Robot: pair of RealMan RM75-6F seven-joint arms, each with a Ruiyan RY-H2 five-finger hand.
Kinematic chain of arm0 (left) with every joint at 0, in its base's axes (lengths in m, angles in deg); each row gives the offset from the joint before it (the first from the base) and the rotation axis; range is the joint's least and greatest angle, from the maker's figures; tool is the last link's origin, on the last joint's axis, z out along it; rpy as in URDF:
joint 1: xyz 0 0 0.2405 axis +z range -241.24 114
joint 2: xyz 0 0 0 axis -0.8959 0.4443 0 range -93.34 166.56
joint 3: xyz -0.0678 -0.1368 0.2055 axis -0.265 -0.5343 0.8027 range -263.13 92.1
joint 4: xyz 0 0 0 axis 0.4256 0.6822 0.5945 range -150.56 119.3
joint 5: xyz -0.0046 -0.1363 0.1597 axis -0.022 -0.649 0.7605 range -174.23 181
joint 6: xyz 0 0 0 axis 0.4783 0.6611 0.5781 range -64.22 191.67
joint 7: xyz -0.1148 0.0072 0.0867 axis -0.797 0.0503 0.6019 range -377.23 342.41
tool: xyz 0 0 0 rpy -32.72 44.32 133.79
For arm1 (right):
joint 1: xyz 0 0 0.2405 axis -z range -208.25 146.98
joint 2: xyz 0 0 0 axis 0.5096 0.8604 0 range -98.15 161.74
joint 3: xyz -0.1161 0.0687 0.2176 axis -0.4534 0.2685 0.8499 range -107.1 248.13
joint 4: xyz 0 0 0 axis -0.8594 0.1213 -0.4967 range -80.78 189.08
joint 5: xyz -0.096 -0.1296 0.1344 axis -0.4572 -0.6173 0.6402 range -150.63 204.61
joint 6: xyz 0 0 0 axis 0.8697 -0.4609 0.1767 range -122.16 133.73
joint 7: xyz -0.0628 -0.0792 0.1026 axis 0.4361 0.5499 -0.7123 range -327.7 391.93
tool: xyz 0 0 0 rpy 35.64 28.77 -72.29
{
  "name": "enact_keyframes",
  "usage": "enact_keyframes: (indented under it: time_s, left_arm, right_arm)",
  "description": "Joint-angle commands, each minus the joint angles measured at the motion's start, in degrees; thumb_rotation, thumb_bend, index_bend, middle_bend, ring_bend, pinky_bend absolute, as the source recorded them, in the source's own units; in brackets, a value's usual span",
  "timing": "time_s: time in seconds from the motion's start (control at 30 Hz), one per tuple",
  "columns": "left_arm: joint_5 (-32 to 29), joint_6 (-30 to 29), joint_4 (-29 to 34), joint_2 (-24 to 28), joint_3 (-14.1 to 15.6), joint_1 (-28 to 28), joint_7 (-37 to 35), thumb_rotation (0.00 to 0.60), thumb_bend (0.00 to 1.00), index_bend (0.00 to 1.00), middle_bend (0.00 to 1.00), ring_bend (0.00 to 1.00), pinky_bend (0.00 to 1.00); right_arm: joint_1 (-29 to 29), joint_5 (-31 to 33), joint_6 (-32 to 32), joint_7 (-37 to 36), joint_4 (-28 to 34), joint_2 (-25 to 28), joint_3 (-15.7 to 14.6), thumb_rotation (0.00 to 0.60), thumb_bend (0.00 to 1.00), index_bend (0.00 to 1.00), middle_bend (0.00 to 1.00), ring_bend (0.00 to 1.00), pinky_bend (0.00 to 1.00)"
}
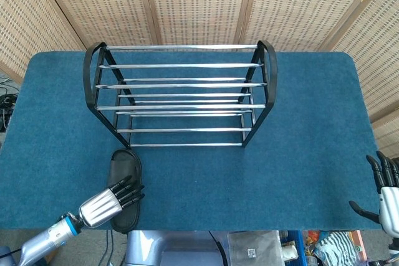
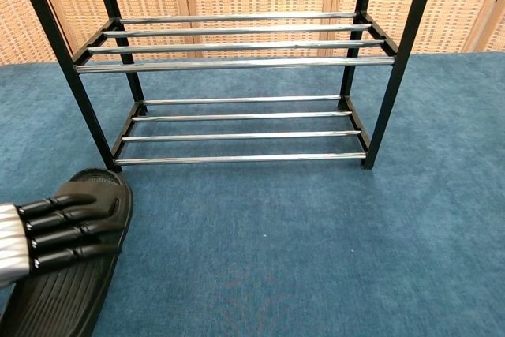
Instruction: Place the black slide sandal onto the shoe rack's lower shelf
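While the sandal lies flat: near the table's (image 1: 299,172) front edge, left of centre
sandal (image 1: 124,165): toe toward rack (image 1: 181,95)
left hand (image 1: 112,199): fingers straight across the sandal's strap, grip unclear
right hand (image 1: 386,191): fingers spread, empty, front right corner

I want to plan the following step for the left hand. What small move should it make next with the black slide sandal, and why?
Probably it should close its fingers on the black rubber slide sandal to get a grip. The left hand lies across the sandal's strap, fingers straight, no grasp visible. The sandal lies on the blue carpeted table, its toe near the front left leg of the black-framed, chrome-barred shoe rack, whose lower shelf is empty.
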Motion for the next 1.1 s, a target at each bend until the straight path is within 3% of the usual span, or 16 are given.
enact_keyframes:
  time_s: [0.03, 0.23, 0.57, 0.87, 1.1]
  left_arm:
    - [2.2, 6.5, 7.8, 5.5, 0.3, -5.5, 5.1, 0.600, 0.07, 0.00, 0.00, 0.00, 0.00]
    - [1.3, 14.2, 15.5, 10.2, -0.1, -10.1, 7.8, 0.600, 0.07, 0.00, 0.00, 0.00, 0.00]
    - [-1.5, 22.2, 20.3, 11.0, -0.3, -14.9, 5.5, 0.600, 0.07, 0.00, 0.00, 0.00, 0.00]
    - [-3.1, 25.4, 21.0, 11.2, 0.3, -16.4, 5.8, 0.600, 0.07, 0.00, 0.00, 0.00, 0.00]
    - [-2.8, 24.4, 20.9, 11.7, 1.7, -16.6, 4.5, 0.600, 0.07, 0.00, 0.00, 0.00, 0.00]
  right_arm:
    - [0.1, 0.3, 0.2, -0.4, 0.0, 0.2, 0.2, 0.600, 0.00, 0.00, 0.00, 0.00, 0.00]
    - [0.1, 1.2, 0.0, -1.4, -0.2, 0.6, 0.5, 0.600, 0.00, 0.00, 0.00, 0.00, 0.00]
    - [0.2, 1.6, -0.2, -1.8, -0.3, 0.8, 0.6, 0.600, 0.00, 0.00, 0.00, 0.00, 0.00]
    - [0.3, 2.0, -0.3, -2.4, -0.5, 1.0, 0.7, 0.600, 0.00, 0.00, 0.00, 0.00, 0.00]
    - [0.3, 2.2, -0.3, -2.7, -0.5, 1.2, 0.8, 0.600, 0.00, 0.00, 0.00, 0.00, 0.00]
